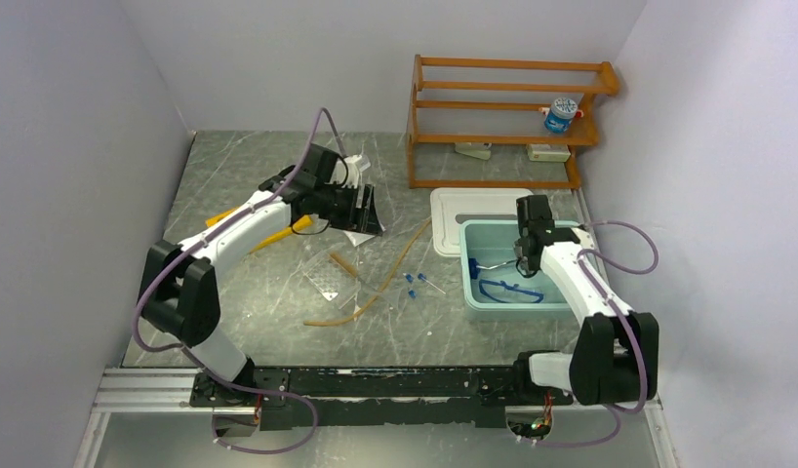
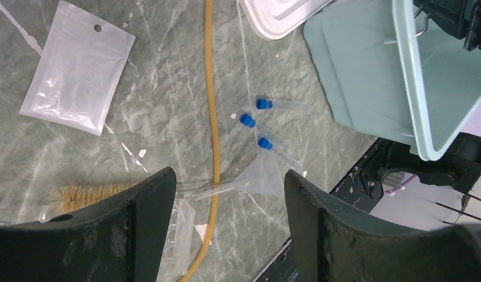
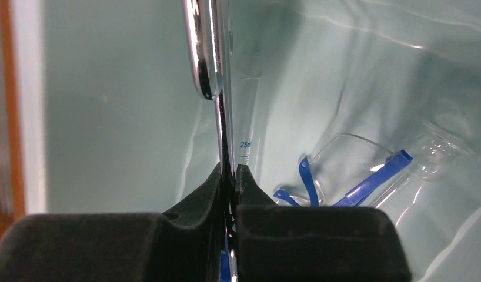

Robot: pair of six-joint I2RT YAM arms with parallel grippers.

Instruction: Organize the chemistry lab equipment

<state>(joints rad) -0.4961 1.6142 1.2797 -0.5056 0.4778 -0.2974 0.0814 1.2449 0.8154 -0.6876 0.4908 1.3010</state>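
My left gripper (image 1: 364, 216) is open and empty, held above the table near the white packet (image 1: 359, 237). In the left wrist view the gripper (image 2: 229, 176) has below it the white packet (image 2: 76, 67), the long tan tube (image 2: 213, 117), three blue-capped tubes (image 2: 247, 121), a clear funnel (image 2: 263, 175) and the clear tray (image 2: 182, 226). My right gripper (image 1: 525, 258) is inside the teal tub (image 1: 571, 310), shut on the metal tongs (image 3: 206, 47). The blue-framed goggles (image 3: 356, 176) lie in the tub. The yellow rack (image 1: 278, 237) is mostly hidden under my left arm.
A white lid (image 1: 452, 210) lies behind the tub. An orange shelf (image 1: 502, 122) stands at the back with a small bottle (image 1: 561, 114) on it. A bristle brush (image 2: 88, 195) lies by the left finger. A clear graduated cylinder (image 3: 245, 117) is in the tub.
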